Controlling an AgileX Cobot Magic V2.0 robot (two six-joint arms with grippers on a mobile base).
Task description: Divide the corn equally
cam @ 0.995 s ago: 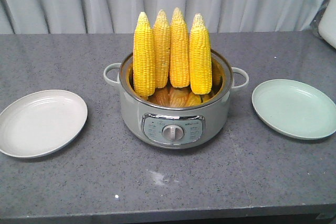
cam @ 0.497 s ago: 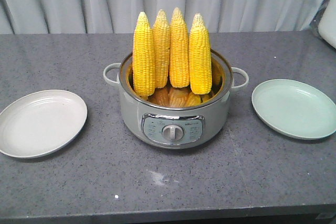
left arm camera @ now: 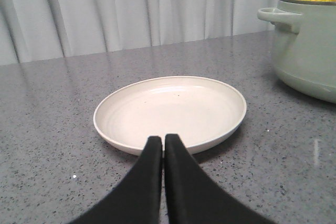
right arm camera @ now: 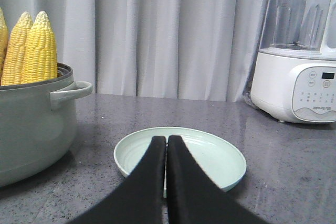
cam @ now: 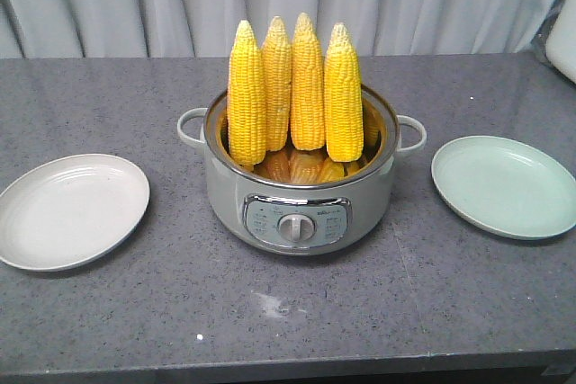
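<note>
At the middle of the speckled grey stone table (cam: 405, 312), the front view shows four bright yellow husked corn cobs (cam: 292, 87) standing upright, tips up, in a round grey-green electric cooking pot (cam: 297, 213). A shallow round cream plate (cam: 67, 213) lies to its left and a pale green plate (cam: 504, 186) to its right, both apart from it.

In the left wrist view, the left gripper (left arm camera: 163, 141) has its black fingers pressed together on nothing, tips before the cream plate's near rim.

In the right wrist view, the right gripper (right arm camera: 167, 141) is likewise closed and empty before the green plate. The pot with its cobs stands to the left, and a white appliance (right arm camera: 299, 77) with a clear jug stands far right.
</note>
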